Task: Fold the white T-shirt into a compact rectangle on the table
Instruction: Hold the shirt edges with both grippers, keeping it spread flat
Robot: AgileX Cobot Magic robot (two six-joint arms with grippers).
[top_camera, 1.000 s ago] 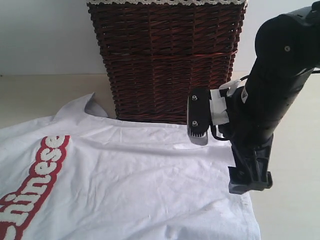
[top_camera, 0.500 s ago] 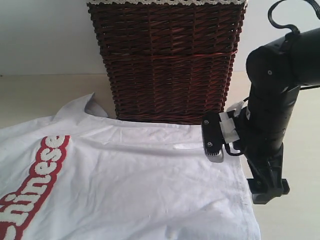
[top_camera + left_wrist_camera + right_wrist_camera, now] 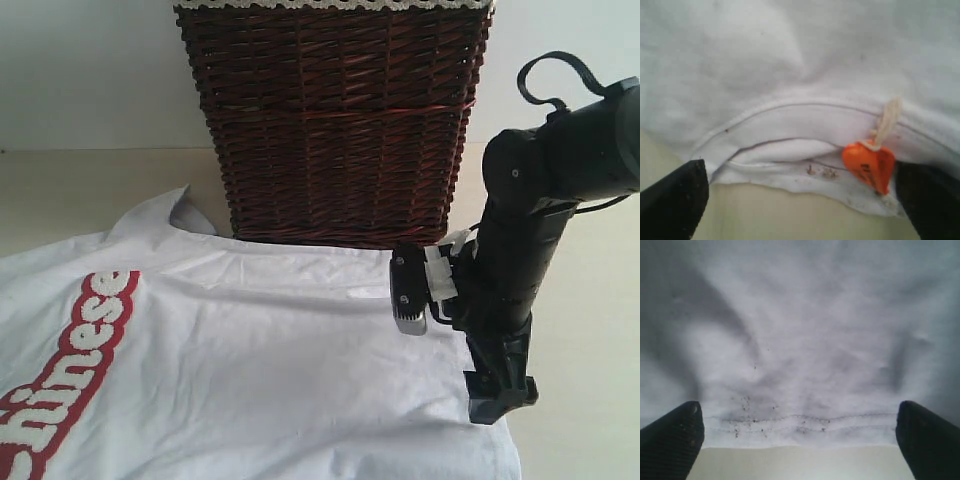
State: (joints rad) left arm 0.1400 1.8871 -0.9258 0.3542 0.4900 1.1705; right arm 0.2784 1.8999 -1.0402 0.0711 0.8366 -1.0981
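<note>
Pale beige table (image 3: 60, 190), white wall behind. A dark wicker basket (image 3: 330, 120) stands at the back, with the shirt's far edge lying at its foot.

The white T-shirt (image 3: 260, 370) lies spread flat on the table in front of the basket, print side up. Its red-outlined lettering (image 3: 70, 370) is toward the left of the exterior view. No fold is made yet.

Right gripper (image 3: 800, 432): jaws spread wide, nothing between them. They straddle the stitched hem (image 3: 800, 421), with bare table just beyond it. In the exterior view this arm points down over the shirt's right edge. You cannot tell whether the tips touch the cloth.

Left gripper (image 3: 800, 200): out of the exterior view. Its wrist view shows the jaws equally wide and empty. They flank the neckband (image 3: 790, 125), where an orange tag (image 3: 869, 165) hangs on a short string.

Judgement: you have one gripper at the collar and one at the hem, each square to its edge. That would let both pinch together and carry one side over for the first fold.

The cloth is thin, so pinch low. Keep the tag out of the left grip.
</note>
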